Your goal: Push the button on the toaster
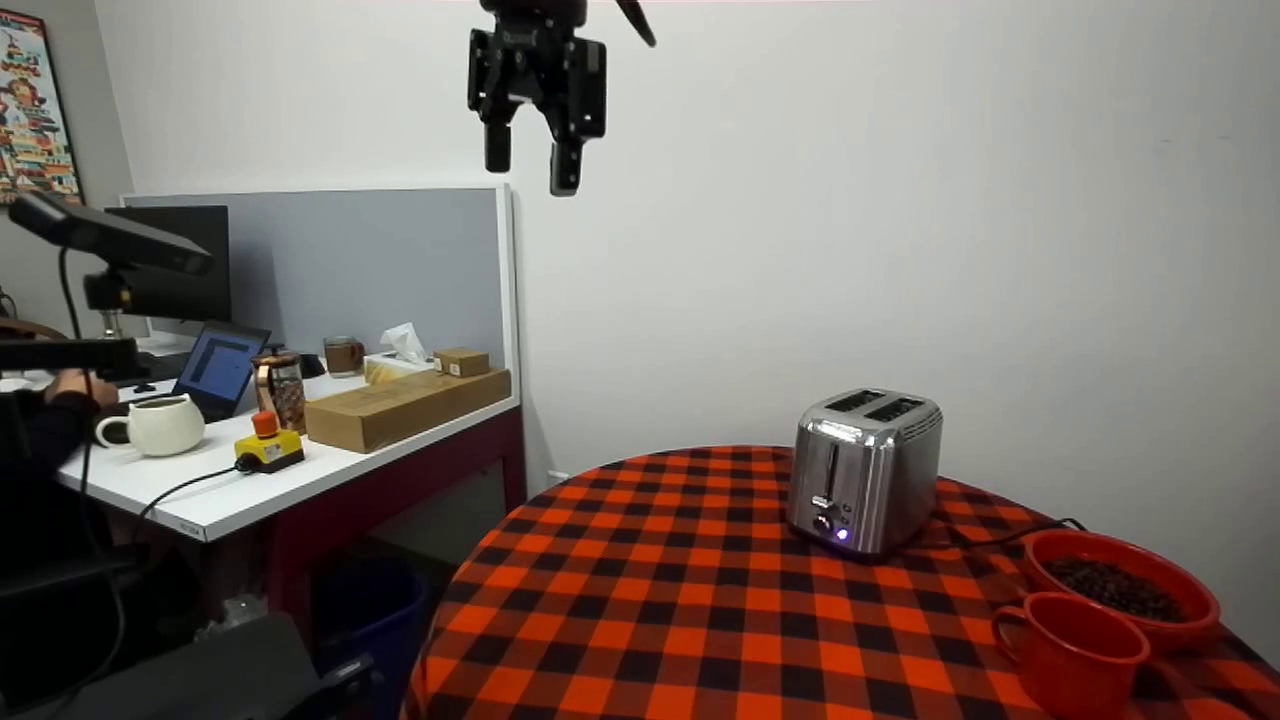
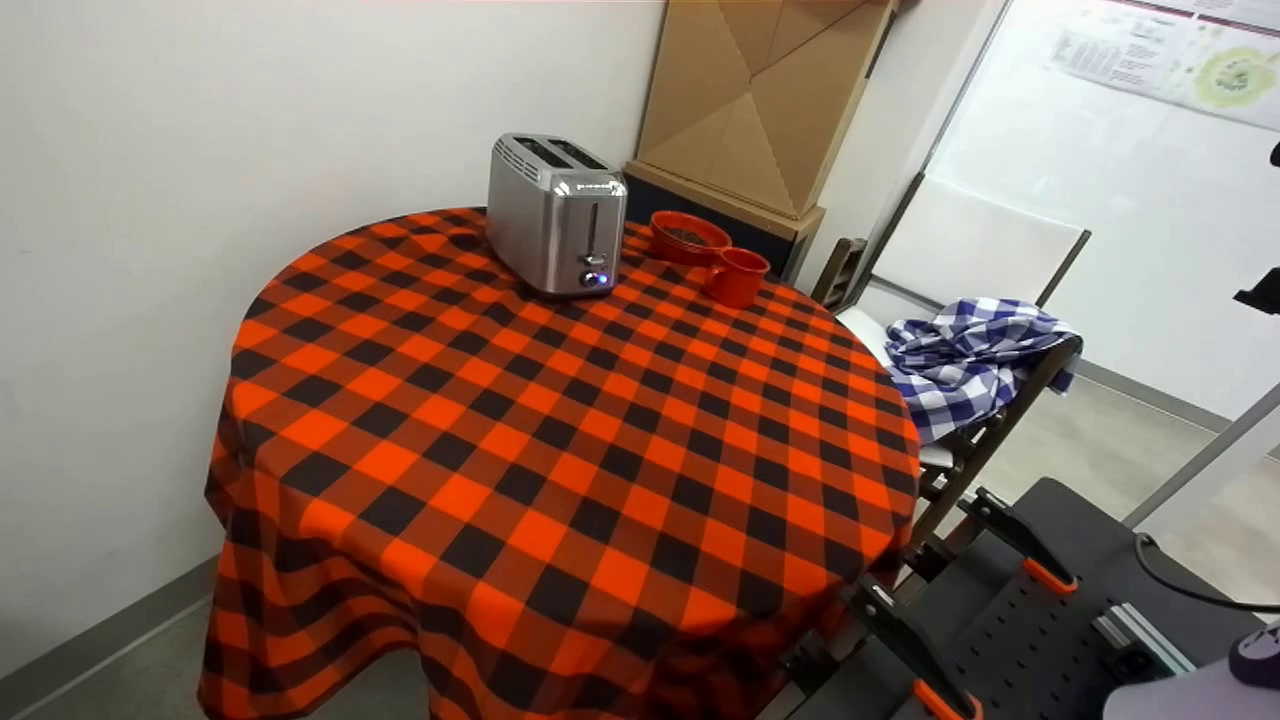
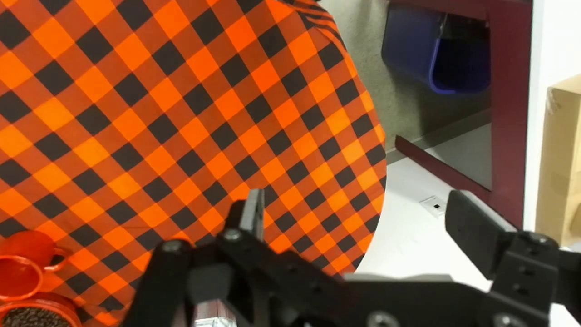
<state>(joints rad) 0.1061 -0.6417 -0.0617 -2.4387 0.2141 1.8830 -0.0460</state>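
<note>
Wrist view: tool point(image 3: 361, 218) and bottom edge hide most of the toaster point(image 3: 214, 315); 1 bowl point(image 3: 64, 308) cropped.

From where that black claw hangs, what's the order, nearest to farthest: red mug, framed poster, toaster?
Going by an exterior view, from the gripper:
1. Toaster, below and to the right.
2. Red mug, lower and further right.
3. Framed poster, upper left, far in the background.

Two-slot toaster point(image 1: 866, 478): shiny silver metal, dark base, rounded top edges. Upright, right of centre in an exterior view. Front lever point(image 1: 822, 502) low in its track; bluish light point(image 1: 843, 534) lit beside dial point(image 1: 822, 524).
</note>
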